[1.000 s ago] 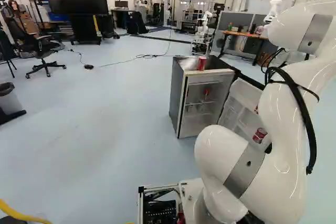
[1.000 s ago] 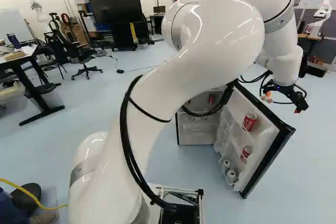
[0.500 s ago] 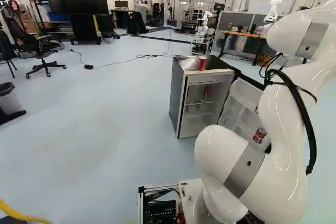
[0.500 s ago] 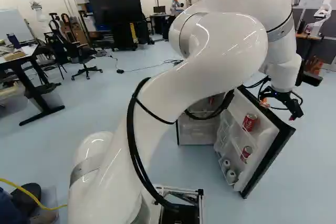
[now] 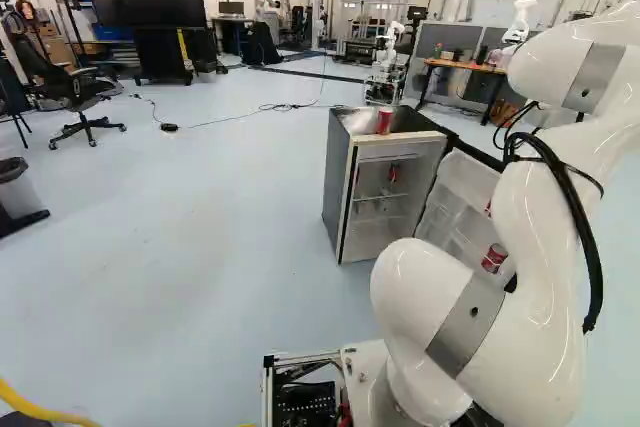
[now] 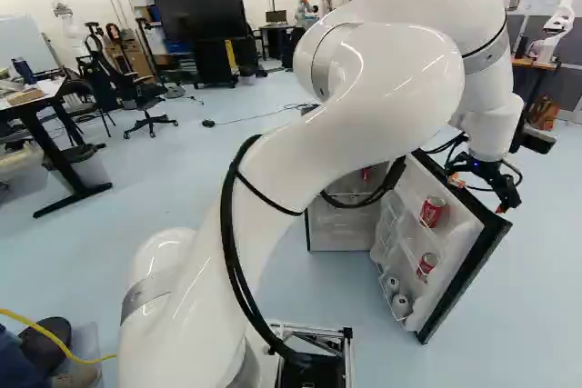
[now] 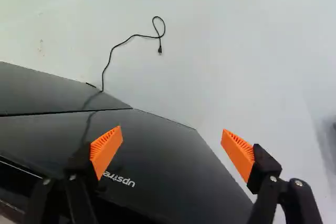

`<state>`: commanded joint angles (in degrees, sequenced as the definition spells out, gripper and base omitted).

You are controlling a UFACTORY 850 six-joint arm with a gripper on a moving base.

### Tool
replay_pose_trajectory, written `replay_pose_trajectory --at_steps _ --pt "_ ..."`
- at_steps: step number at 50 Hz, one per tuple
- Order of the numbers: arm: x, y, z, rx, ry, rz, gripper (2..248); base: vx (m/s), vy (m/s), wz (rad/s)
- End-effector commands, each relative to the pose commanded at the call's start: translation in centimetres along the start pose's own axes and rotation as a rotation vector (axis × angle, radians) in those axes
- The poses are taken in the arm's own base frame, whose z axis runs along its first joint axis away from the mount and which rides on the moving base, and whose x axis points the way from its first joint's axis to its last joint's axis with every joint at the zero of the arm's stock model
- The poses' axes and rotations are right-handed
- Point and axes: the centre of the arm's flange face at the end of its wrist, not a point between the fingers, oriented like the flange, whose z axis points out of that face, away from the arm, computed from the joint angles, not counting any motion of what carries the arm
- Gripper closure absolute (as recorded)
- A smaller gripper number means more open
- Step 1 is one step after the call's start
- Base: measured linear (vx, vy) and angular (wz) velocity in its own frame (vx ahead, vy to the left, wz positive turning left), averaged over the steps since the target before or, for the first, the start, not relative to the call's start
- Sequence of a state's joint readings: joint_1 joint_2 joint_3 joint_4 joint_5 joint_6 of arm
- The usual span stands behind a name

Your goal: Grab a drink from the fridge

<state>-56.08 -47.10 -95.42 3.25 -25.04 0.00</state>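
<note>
Clock set with 12 dead ahead of the base. Claw [image 7: 172, 141] at 1 to 2 o'clock, spread wide, nothing between its orange pads [image 7: 106, 149]; dark outer face of the fridge door [image 7: 173, 161] close by, contact uncertain. Pale lettering [image 7: 119, 179] on that face, left untranscribed. Inner side of door, about 1 o'clock: upper red can [image 6: 433, 212] in a door shelf, lower red can [image 6: 426, 266] below it, two pale cans [image 6: 400, 303] lowest. Fridge [image 5: 338, 187] just past 12, open, small red item [image 5: 394, 173] inside; another red can [image 5: 384, 120] up on its top. Which drink is wanted, cannot tell. Handling, my estimate: modest weight if full, thin metal wall, firm under light pressure, dents if pinched hard, slick if chilled and damp. Best hold: pads on opposite sides of the barrel, mid-height or slightly above on the door cans to clear the shelf rim, then lift before drawing out. Light print on upper red can, not copied. Farther out from the claw, a dark cord [image 7: 135, 35] on the floor.
</note>
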Motion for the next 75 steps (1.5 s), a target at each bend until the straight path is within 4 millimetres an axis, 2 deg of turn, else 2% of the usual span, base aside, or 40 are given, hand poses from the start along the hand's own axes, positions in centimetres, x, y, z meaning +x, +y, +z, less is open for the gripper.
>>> replay_pose_trajectory --at_steps 12,75 --pt "-0.8 -0.3 -0.2 0.001 -0.046 -0.004 3 0.0 0.0 0.0" --pt "-9.5 -6.0 -4.0 0.025 -0.187 -0.091 3 0.0 0.0 0.0"
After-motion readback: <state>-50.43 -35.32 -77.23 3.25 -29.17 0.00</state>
